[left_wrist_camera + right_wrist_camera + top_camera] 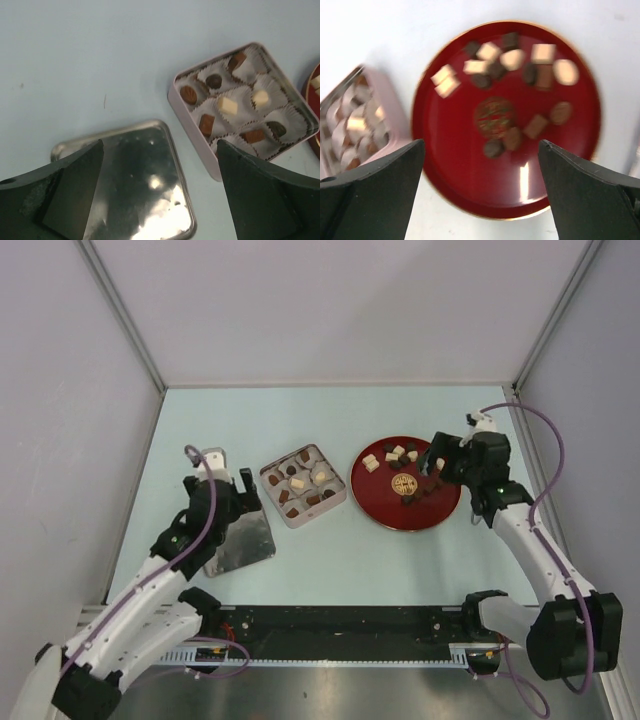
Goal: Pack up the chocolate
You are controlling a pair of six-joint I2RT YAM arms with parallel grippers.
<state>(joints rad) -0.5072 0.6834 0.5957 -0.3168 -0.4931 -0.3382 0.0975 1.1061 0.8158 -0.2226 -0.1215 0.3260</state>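
Chocolate chunks (398,454) lie in two places. From above, many dark, brown and cream ones sit on a red plate (385,510), and the plate is just to the right of the square tin (341,490). More chunks sit inside the tin, each in a white paper cup (321,475). The shiny lid (245,545) lies flat on the pale blue table (330,570), to the left of the tin and closer to the arm bases. The left gripper (240,498) hangs above the far end of the lid, beside the tin's left corner. The right gripper (438,466) is over the edge of the plate that is away from the tin.

In the left wrist view, the two dark fingers (65,195) are spread wide with nothing between them. The lid is right below them. The tin is up and to the right, apart from the lid, and most of its cups have one chunk inside.

In the right wrist view, the picture is a bit blurry. These fingers (585,195) are also spread wide and have hold of nothing. The plate fills the middle, with loose chunks on its far half and near its round gold middle mark. The tin peeks in at the left edge, just beside the plate.
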